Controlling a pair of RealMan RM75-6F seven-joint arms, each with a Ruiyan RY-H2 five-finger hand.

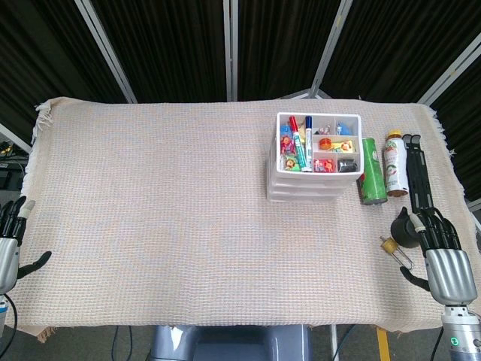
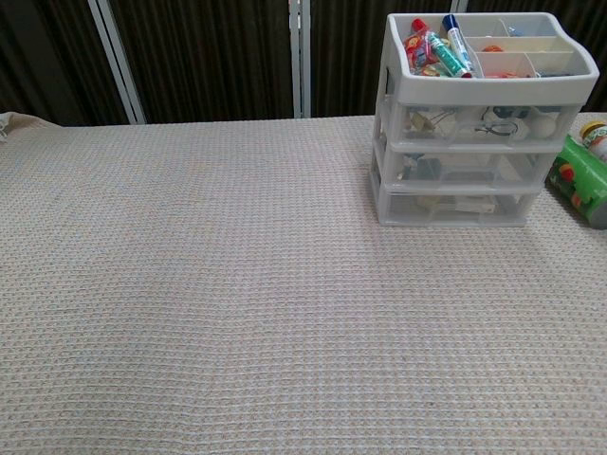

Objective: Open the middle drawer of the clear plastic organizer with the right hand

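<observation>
**Right hand idle, drawers closed**

The right hand (image 1: 443, 259) hovers spread and empty at the table's near right edge. The clear plastic organizer (image 1: 314, 162) stands well apart, its middle drawer (image 2: 465, 169) flush. The left hand (image 1: 9, 244) hovers spread, empty.

A woven beige cloth (image 1: 188, 226) covers the table and fills most of the head view. At right of centre a green can (image 1: 371, 181) lies just beside a white bottle (image 1: 394, 163) with a yellow cap, the two side by side. Right of them lie two black rods (image 1: 414, 169), perhaps tool handles. Lower right sits a black round object (image 1: 406, 229) with a small brass piece (image 1: 388, 245) beside it. Dark curtains (image 1: 180, 45) hang across the top.
</observation>
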